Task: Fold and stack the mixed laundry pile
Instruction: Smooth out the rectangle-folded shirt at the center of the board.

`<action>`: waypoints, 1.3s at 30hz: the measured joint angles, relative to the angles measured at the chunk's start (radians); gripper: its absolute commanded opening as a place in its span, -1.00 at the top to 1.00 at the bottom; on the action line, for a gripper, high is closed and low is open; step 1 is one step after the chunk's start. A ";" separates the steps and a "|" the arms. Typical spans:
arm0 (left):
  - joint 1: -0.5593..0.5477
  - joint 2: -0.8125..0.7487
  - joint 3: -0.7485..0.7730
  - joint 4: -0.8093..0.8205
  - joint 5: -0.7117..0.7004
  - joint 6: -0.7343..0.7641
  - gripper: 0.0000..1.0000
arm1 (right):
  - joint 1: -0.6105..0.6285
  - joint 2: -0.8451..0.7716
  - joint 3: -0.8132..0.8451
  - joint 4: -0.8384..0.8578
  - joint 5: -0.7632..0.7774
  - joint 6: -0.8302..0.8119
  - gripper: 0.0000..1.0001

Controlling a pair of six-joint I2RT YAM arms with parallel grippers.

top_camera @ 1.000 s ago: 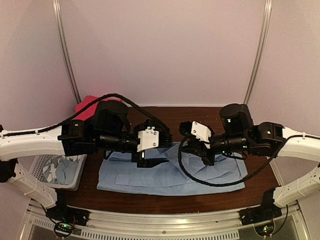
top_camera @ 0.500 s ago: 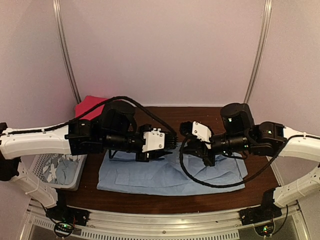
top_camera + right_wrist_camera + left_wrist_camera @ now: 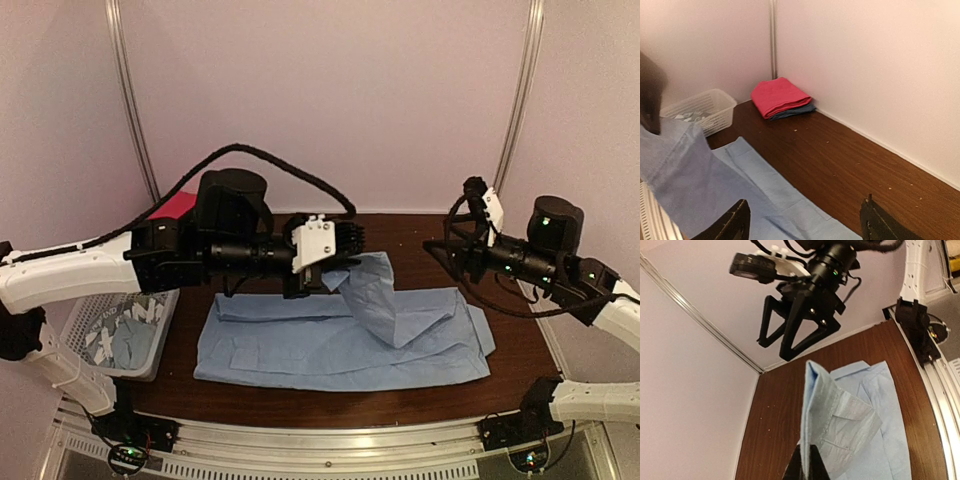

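Pinching a raised fold of the light blue shirt, the left jaws have been pressed together, while the right jaws have been spread and drawn back. The rest is laid flat mid-counter, so the fold is judged handed leftward.

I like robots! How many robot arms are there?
2. The left arm reaches from the left, the left end effector shut on the shirt. The right arm is at the right, the right end effector open.
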 measured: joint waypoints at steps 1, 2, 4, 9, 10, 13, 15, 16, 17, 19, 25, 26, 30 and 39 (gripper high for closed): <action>0.000 0.011 0.036 0.008 -0.004 -0.023 1.00 | -0.038 -0.013 -0.006 0.012 0.022 0.030 -0.62; 0.000 0.027 0.078 0.018 -0.013 -0.046 1.00 | -0.077 -0.024 -0.006 0.021 0.043 0.059 -0.64; -0.001 0.082 0.180 0.027 -0.053 -0.103 1.00 | -0.143 -0.027 -0.006 0.037 0.088 0.113 -0.68; 0.000 0.326 0.563 -0.024 -0.252 -0.237 1.00 | -0.249 -0.008 -0.026 0.019 0.172 0.214 -0.72; 0.003 0.383 0.649 -0.042 -0.299 -0.264 1.00 | -0.265 -0.008 -0.030 0.013 0.180 0.229 -0.73; 0.020 0.500 0.806 -0.080 -0.400 -0.326 1.00 | -0.310 -0.009 -0.038 0.000 0.190 0.260 -0.73; 0.032 0.522 0.822 -0.100 -0.425 -0.346 1.00 | -0.325 -0.010 -0.038 -0.007 0.195 0.267 -0.74; 0.039 0.525 0.822 -0.114 -0.422 -0.352 1.00 | -0.333 -0.011 -0.038 -0.010 0.197 0.269 -0.74; 0.042 0.525 0.822 -0.125 -0.415 -0.356 1.00 | -0.342 -0.013 -0.038 -0.012 0.199 0.271 -0.75; 0.045 0.523 0.821 -0.140 -0.372 -0.359 1.00 | -0.363 -0.017 -0.038 -0.014 0.204 0.273 -0.75; -0.037 0.482 0.778 -0.198 -0.238 -0.327 1.00 | -0.415 -0.015 -0.038 -0.015 0.203 0.279 -0.76; -0.062 0.477 0.779 -0.215 -0.213 -0.323 1.00 | -0.420 -0.013 -0.038 -0.014 0.200 0.279 -0.76; -0.147 0.462 0.779 -0.279 -0.119 -0.321 1.00 | -0.428 0.021 -0.037 -0.013 0.176 0.273 -0.75; -0.272 0.467 0.771 -0.367 -0.062 -0.299 1.00 | -0.433 0.139 -0.023 -0.013 0.036 0.237 -0.52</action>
